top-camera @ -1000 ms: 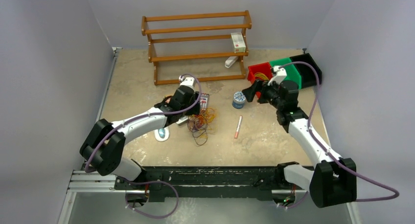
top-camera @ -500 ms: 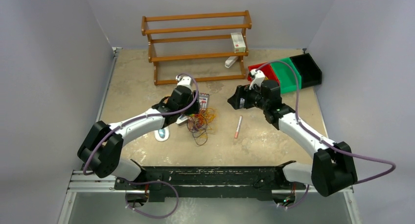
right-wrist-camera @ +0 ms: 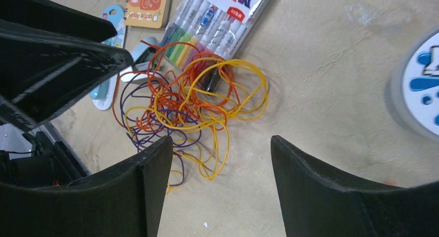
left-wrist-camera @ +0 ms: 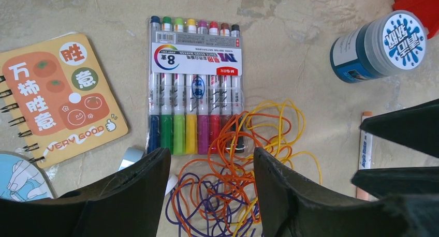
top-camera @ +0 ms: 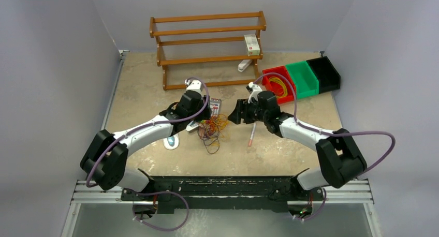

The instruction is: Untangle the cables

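Tangled cables (top-camera: 211,129) heaped mid-table between two grippers.
left gripper (left-wrist-camera: 211,159) is spread wide, empty, at 10 o'clock; right gripper (right-wrist-camera: 220,144) likewise at 2; marker pack (left-wrist-camera: 194,92) is overlapped at 12; tabletop (top-camera: 233,157) is exposed toward 6.

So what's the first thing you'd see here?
The bright tangle of yellow, orange and purple cables in the middle of the table, partly lying over a pack of coloured markers. The left gripper and right gripper hang open close over it, one from each side.
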You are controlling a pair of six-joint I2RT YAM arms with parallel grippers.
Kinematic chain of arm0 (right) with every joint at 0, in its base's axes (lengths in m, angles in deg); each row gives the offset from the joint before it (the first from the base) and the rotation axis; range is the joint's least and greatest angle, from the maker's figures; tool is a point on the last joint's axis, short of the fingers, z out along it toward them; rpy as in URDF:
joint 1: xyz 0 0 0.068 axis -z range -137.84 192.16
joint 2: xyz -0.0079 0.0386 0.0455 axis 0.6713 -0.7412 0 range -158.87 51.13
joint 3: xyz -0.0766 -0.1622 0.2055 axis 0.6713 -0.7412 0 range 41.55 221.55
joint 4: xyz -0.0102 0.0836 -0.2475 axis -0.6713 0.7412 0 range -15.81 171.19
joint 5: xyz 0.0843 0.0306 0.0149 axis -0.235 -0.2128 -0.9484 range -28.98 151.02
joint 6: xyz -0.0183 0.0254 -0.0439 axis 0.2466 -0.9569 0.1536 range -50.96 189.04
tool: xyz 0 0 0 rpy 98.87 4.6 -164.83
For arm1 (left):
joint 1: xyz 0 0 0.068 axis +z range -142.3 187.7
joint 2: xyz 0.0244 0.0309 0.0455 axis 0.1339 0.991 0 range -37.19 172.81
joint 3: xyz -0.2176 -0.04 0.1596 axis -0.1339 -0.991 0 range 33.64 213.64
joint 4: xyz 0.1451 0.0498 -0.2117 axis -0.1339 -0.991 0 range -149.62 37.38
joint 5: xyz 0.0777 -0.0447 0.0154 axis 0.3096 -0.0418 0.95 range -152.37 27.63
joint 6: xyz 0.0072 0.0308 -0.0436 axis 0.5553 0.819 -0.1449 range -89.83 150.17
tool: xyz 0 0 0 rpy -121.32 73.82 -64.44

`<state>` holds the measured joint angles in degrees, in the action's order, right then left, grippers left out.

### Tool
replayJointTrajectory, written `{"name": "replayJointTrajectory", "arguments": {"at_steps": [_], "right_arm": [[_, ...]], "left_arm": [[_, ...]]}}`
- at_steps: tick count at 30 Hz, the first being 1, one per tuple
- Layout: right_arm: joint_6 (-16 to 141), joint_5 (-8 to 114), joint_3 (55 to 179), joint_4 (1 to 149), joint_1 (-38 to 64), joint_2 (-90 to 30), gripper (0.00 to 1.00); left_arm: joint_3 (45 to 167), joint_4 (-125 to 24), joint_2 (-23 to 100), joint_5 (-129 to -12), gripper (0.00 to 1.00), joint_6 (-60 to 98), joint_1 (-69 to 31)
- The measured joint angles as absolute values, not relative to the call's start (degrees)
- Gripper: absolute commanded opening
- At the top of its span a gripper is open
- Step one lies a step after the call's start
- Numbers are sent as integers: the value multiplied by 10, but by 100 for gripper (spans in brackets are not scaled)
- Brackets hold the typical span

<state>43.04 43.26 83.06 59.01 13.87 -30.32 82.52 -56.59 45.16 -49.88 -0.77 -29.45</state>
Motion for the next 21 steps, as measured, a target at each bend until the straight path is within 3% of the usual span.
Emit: {"name": "replayJointTrajectory", "arguments": {"at_steps": [4, 7, 15, 21], "right_arm": [[416, 430, 825, 572, 129, -332, 64], [411, 430, 819, 565, 125, -349, 55], [405, 416, 804, 533, 124, -375, 54], [402, 400, 798, 506, 122, -400, 42]], "left_arm": [[825, -566, 443, -496, 59, -8, -294], [825, -566, 441, -493, 59, -8, -294], [825, -566, 433, -486, 60, -8, -294], [825, -566, 433, -487, 59, -8, -294]]}}
